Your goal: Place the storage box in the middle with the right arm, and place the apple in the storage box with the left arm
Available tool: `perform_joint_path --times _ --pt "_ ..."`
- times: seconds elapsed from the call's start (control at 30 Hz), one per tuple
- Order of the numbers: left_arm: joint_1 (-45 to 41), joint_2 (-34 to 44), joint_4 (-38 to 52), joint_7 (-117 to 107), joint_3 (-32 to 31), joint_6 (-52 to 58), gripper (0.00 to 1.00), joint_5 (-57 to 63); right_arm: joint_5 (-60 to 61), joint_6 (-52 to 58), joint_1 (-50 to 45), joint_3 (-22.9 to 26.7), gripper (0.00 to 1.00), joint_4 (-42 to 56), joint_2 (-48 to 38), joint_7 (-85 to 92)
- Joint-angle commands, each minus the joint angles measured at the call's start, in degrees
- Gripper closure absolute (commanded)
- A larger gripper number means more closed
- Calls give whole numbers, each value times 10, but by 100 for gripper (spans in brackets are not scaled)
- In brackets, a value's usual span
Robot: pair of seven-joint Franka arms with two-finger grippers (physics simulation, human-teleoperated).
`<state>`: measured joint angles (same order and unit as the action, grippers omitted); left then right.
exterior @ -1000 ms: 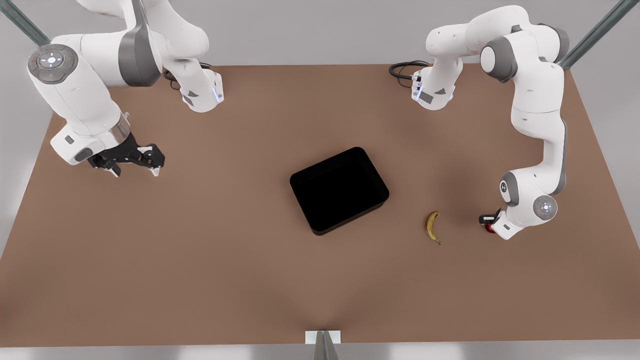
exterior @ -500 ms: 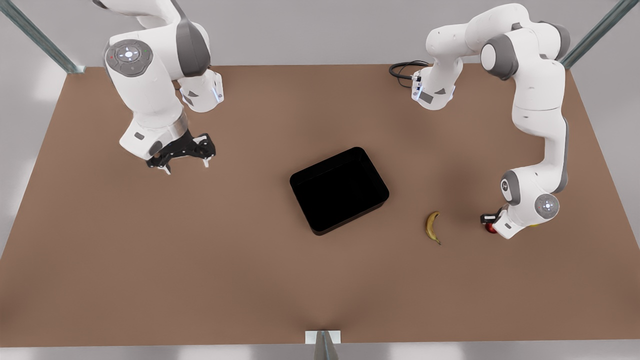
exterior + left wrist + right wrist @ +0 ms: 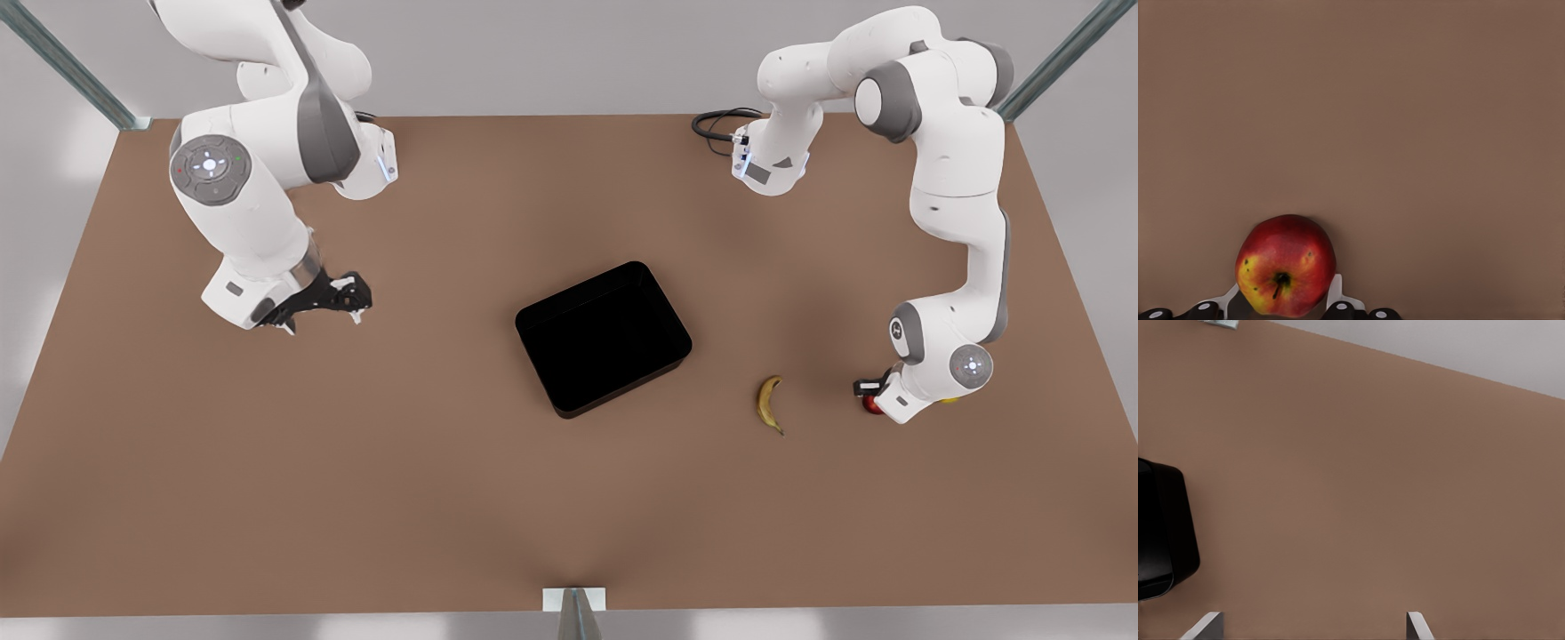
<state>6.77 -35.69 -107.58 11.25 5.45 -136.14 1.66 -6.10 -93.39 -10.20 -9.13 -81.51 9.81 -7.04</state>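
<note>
The black storage box (image 3: 605, 338) sits empty near the table's middle, and its corner shows in the right wrist view (image 3: 1165, 527). The red apple (image 3: 1286, 265) with a yellowish patch rests on the table at the front view's right (image 3: 872, 406). My left gripper (image 3: 873, 398) is low over it, the wrist hiding most of it. In the left wrist view the left gripper (image 3: 1283, 297) is shut on the apple, a white fingertip against each side. My right gripper (image 3: 323, 320) hovers open at the front view's left, well away from the box, with nothing between its fingers (image 3: 1208, 623).
A banana (image 3: 770, 403) lies between the storage box and the apple. A sliver of a yellow fruit (image 3: 949, 401) peeks out beside the left wrist. A black cable (image 3: 716, 122) loops at the table's far edge.
The right arm swung from the table's left edge toward the middle, then drew back and down a little. The left arm stayed over the apple, hardly moving.
</note>
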Motion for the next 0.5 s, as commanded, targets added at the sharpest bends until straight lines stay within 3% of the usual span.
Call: perform_joint_path --times 0.0,0.23,0.27,0.3,0.47 --pt "0 0 0 0 0 0 38 0 0 1 -2 0 0 0 0 0" --pt "1 15 -7 0 -1 13 38 -1 0 2 -2 0 0 5 0 0" --pt "1 14 -7 0 0 12 30 0 0 0 -2 0 0 5 1 -1" --pt "1 13 -6 0 0 9 13 -1 0 1 -3 0 0 5 1 -1" --pt "-1 5 0 1 0 -9 16 -6 6 1 -5 0 0 4 10 0"
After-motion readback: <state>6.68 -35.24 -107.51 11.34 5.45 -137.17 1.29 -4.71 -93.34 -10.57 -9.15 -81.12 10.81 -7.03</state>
